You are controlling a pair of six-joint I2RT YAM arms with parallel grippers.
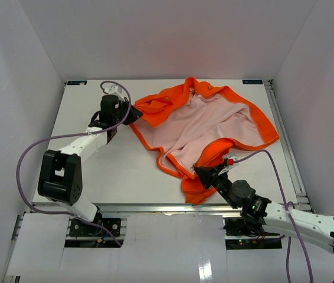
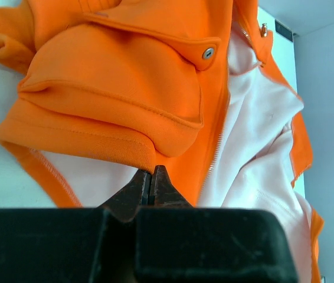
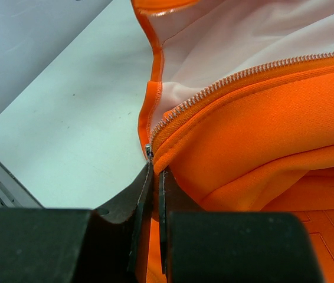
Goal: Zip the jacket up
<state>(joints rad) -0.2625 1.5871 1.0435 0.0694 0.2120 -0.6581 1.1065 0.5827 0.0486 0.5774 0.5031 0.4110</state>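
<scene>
The orange jacket [image 1: 211, 127] lies open on the white table [image 1: 108, 171], its pale pink lining up and one orange flap folded over near the front. My left gripper [image 1: 133, 115] is at the jacket's left edge. In the left wrist view it [image 2: 151, 171] is shut, its tips pinching the corner of a thick orange hem [image 2: 96, 141]. My right gripper [image 1: 197, 171] is at the near edge. In the right wrist view it [image 3: 155, 168] is shut on the orange fabric right at the bottom end of the zipper teeth [image 3: 214, 88].
White walls close in the table on three sides. A metal rail [image 1: 290, 147] runs along the right edge and another along the front. Purple cables [image 1: 37, 147] loop beside both arms. A metal snap [image 2: 208, 53] sits on a jacket flap.
</scene>
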